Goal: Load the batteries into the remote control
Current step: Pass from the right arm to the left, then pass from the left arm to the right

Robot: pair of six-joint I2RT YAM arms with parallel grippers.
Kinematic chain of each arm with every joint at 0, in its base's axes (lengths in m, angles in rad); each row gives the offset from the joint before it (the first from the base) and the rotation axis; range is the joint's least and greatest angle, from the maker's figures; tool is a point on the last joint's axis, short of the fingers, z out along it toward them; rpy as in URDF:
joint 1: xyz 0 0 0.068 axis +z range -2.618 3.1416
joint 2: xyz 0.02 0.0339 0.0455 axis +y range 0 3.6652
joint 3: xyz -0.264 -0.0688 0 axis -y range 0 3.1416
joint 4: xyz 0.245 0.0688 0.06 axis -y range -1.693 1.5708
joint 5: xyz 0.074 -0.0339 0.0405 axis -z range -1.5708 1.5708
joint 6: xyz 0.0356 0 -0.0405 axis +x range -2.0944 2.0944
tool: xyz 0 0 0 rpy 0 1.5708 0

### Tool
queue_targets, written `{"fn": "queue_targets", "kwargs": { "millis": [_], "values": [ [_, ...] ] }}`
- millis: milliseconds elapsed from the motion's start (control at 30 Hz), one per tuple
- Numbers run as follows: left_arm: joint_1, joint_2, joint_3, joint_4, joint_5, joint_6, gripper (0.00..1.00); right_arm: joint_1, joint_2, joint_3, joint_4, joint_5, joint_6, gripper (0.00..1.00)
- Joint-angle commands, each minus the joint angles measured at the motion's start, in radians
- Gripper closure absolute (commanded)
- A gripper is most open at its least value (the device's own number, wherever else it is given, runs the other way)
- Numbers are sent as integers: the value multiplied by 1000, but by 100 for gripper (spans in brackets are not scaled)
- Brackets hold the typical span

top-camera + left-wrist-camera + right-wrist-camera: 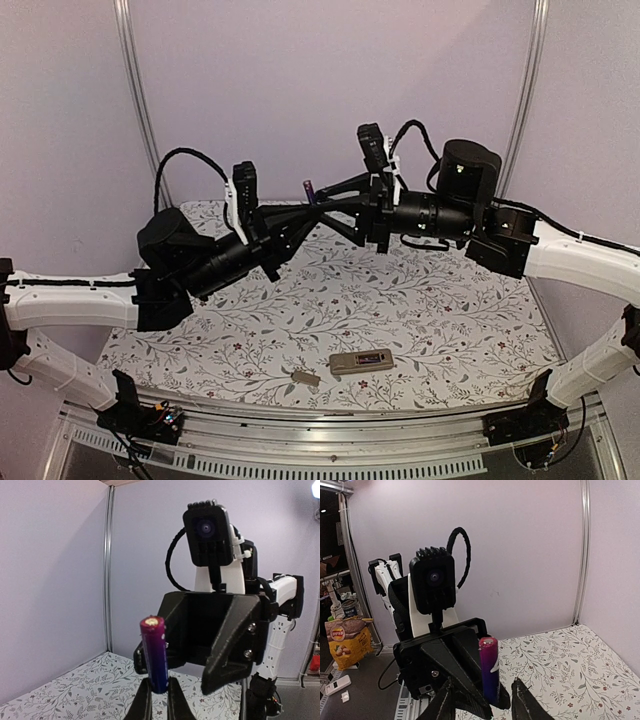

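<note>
A slim purple cylindrical battery [154,655] stands upright in mid-air, its lower end pinched in the left gripper [159,696]. The slim rectangular remote control [361,362] lies flat on the floral-patterned table [450,320], tan-grey back up, dark recess showing.

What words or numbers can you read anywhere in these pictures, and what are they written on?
No text can be read for sure.
On the snack bag: a red and yellow logo, too blurred to read.
On the battery: purple wrap, no letters legible.
On the remote control: too small to show any writing.
</note>
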Motion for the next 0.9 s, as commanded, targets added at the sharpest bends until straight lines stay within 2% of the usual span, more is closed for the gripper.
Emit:
{"fn": "queue_targets", "kwargs": {
  "millis": [0, 67, 167, 300, 400, 533, 767, 867],
  "values": [
    [-7, -27, -13, -104, -60, 58, 100, 4, -4, 23, -74, 34, -13, 56],
    [-6, -34, -12, -168, -85, 84, 100, 4, -9, 53, -132, 52, -24, 49],
    [-13, -47, 1, -287, -203, 155, 100, 4, -7, 134, -291, 152, -15, 43],
    [-39, -35, 26, -406, -388, 282, 100, 2, 46, 283, -527, 279, 75, 42],
    [-41, -34, 32, -441, -428, 315, 100, 1, 108, 349, -639, 287, 149, 42],
    [-40, -29, 34, -460, -425, 317, 100, 1, 140, 360, -676, 285, 206, 42],
    [-41, 10, 60, -509, -399, 312, 100, 3, 215, 395, -669, 163, 237, 40],
    [-41, 10, 60, -513, -392, 310, 100, 3, 232, 392, -669, 160, 241, 45]
  ]
}}
